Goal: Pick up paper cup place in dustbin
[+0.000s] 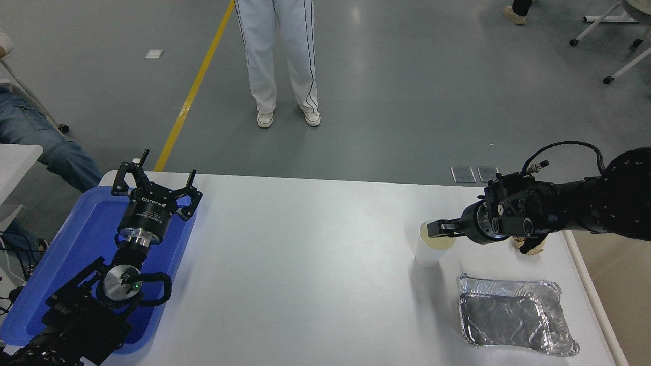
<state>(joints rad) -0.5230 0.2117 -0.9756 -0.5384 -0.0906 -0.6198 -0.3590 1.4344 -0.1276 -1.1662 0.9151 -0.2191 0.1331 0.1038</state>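
The white paper cup (428, 250) stands upright on the table at the right, its cream inside showing. My right gripper (436, 229) reaches in from the right edge and points steeply down at the cup's mouth, its tip over the far part of the rim. Whether it grips the cup is not visible. The beige dustbin (624, 290) sits beside the table's right edge, under my right arm. My left gripper (154, 187) is parked open over the blue tray (76, 249) at the lower left.
A crinkled silver foil tray (516, 317) lies just in front of the cup. A crumpled brown paper ball (530, 247) peeks out behind my right wrist. A person (277, 61) stands beyond the far edge, and another person's leg (40, 142) shows at the left.
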